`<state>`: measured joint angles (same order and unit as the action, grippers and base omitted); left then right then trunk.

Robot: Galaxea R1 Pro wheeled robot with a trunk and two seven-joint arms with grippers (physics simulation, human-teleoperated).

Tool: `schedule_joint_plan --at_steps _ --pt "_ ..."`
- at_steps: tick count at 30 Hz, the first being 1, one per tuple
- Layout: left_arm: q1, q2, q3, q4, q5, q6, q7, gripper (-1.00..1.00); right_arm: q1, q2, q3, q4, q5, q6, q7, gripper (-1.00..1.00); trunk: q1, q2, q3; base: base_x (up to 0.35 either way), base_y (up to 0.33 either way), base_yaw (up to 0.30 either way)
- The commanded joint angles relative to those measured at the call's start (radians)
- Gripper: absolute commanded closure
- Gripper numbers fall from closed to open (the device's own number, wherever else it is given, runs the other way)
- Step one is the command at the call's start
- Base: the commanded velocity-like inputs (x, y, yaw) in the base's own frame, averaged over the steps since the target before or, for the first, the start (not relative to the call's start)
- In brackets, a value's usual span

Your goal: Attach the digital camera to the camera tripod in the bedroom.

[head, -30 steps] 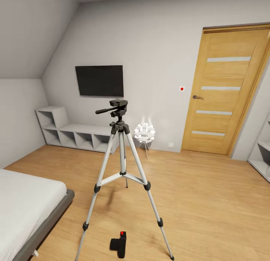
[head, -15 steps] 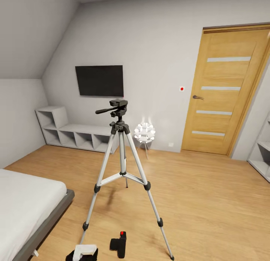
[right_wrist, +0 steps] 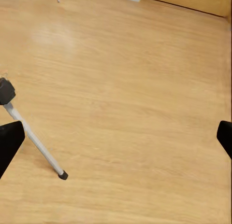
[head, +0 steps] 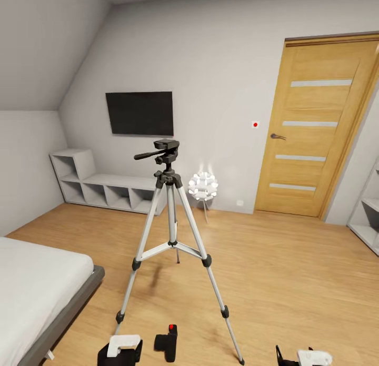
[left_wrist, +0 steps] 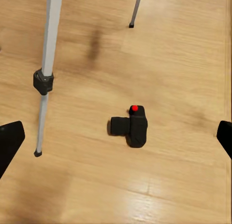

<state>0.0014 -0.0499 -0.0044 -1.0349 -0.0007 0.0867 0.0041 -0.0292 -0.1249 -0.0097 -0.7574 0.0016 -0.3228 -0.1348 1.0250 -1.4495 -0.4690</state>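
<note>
Digital camera (left_wrist: 131, 130), black with red button, lies between the wide-apart left gripper (left_wrist: 116, 137) fingers.

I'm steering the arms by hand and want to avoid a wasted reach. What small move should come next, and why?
Probably lower the left gripper straight toward the digital camera. The camera lies on the wood floor between the camera tripod legs, nothing holds it, and the left wrist view has it nearly centred between the open fingers. The right gripper faces bare floor beside a tripod leg.

left gripper (head: 120, 350) low with fingers (left_wrist: 9, 143) spread, right gripper (head: 305, 358) likewise
</note>
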Motion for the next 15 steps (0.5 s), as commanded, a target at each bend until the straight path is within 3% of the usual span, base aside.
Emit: schedule_joint_plan --at_steps 1,4,7,11,14,15 --pt "0.000 -0.003 0.000 -0.001 0.000 0.006 0.000 -1.00 -0.003 -0.001 0.001 -0.034 0.000 0.027 -0.008 -1.00 0.000 -0.001 -0.001 0.000 0.000 0.000" --pt "0.000 -0.012 0.000 0.014 -0.001 0.006 0.000 -1.00 -0.027 -0.003 0.001 -0.155 0.000 0.143 -0.020 -1.00 0.000 -0.001 -0.001 0.000 0.000 0.000" --pt "0.000 -0.015 -0.001 0.039 -0.001 0.006 -0.001 -1.00 -0.070 -0.005 0.000 -0.198 0.000 0.212 -0.024 -1.00 0.000 -0.001 -0.001 0.000 0.000 0.000" --pt "-0.004 -0.020 -0.002 0.103 -0.002 0.006 -0.002 -1.00 -0.175 -0.004 0.000 -0.215 0.000 0.300 -0.030 -1.00 0.000 -0.001 -0.001 0.000 0.000 0.000" --pt "-0.079 -0.047 -0.003 0.127 -0.003 0.015 0.001 -1.00 -0.237 -0.010 0.001 -0.218 0.001 0.345 -0.032 -1.00 0.000 -0.001 -0.001 0.000 0.000 0.000" --pt "-0.142 -0.062 -0.004 0.131 -0.003 0.067 0.001 -1.00 -0.260 -0.019 0.000 -0.218 0.000 0.356 -0.032 -1.00 0.000 -0.001 -0.001 0.000 0.000 0.000"
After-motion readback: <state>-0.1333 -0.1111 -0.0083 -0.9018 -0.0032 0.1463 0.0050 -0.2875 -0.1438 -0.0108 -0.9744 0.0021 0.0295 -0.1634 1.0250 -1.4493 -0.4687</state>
